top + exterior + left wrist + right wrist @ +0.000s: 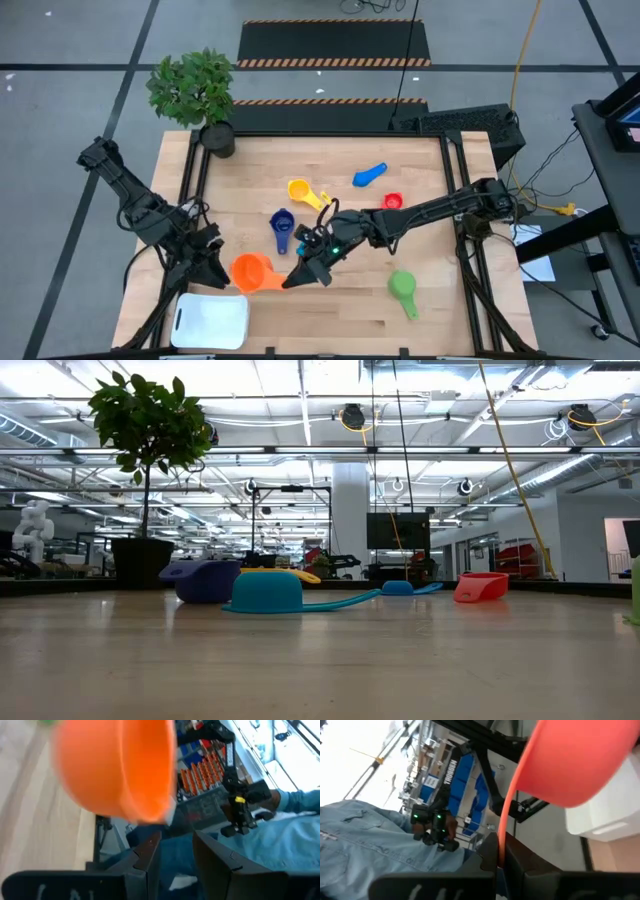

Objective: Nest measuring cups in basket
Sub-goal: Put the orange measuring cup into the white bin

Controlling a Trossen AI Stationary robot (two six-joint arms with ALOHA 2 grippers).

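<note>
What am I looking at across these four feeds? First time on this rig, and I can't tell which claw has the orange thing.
Two dark robot arms work over a wooden table. The first feed looks straight down, the second looks level across the tabletop, and the other two ride on the wrists.

Both claws meet at the orange measuring cup, above the table beside the white basket. The right claw is shut on its thin handle, shown edge-on in the right wrist feed. The left claw is at the bowl, its fingers apart just under it; whether they grip it is unclear.

Lying loose are the yellow cup, dark blue cup, light blue cup, red cup and green cup. A potted plant stands at a far corner.
</note>
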